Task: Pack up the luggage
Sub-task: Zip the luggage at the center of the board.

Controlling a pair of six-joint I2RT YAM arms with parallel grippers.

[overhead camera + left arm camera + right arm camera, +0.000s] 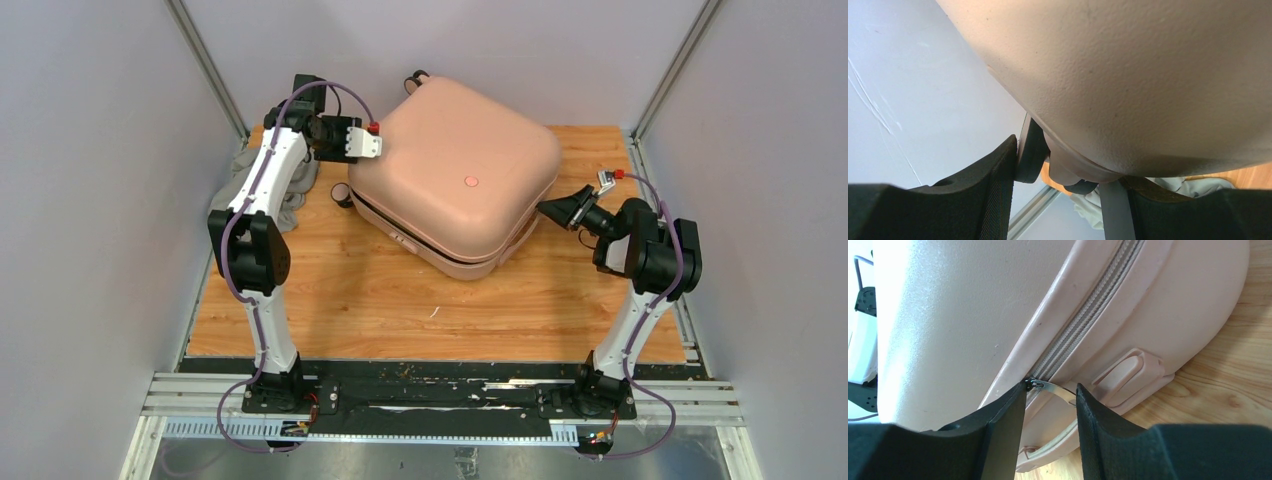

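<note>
Straddling the zip pull (1055,388) half-open, nothing pinched yet, right tool (1050,395) should clamp squarely before hauling round the luggage (450,170) lying shut on the table (400,300); left tool (368,143) at its far-left corner, grip unclear.

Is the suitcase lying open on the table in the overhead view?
No, the luggage lies with its lid down on the lower half, and no lining shows.

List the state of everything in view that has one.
suitcase: lying flat, lid down.
zipper: teeth meshed beyond the slider; rest unclear.
pull: lying across the gap between the fingers.
right gripper: jaws apart astride the pull.
left gripper: jaws astride the suitcase's corner; grip unclear.
cloth: crumpled, outside the suitcase.
</note>
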